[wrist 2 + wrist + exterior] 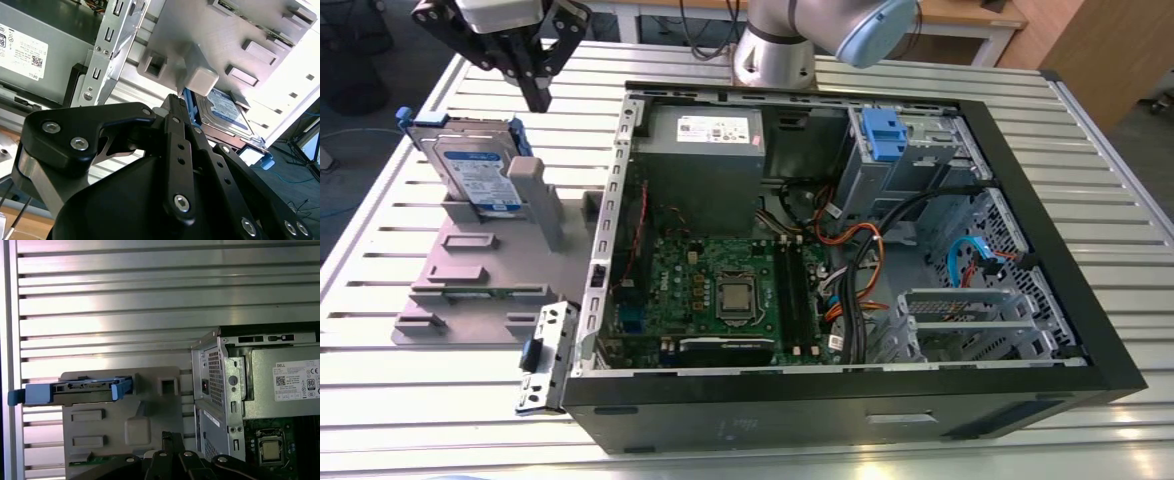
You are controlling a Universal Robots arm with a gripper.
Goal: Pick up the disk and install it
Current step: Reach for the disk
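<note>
- Both jaws of the black gripper [534, 92] look pressed together, holding nothing.
- From the gripper, at 7 o'clock in the exterior view, the disk [478, 175], a flat silver-grey metal drive with a white-and-blue label and blue plastic rails, stands on edge in a grey plastic holder [467, 270].
- I'd worry that jaws this tight, if lowered, would knock the disk's top edge rather than straddle it, tipping it in the holder.
- At 3 o'clock, the open black computer case [1067, 200] sits close, and a swing could clip its wall.
- Its drive bay [907, 150] appears in the exterior view, the disk's rail-framed top edge [80, 390] in the first wrist view, and its label face [225, 112] in the second wrist view.
</note>
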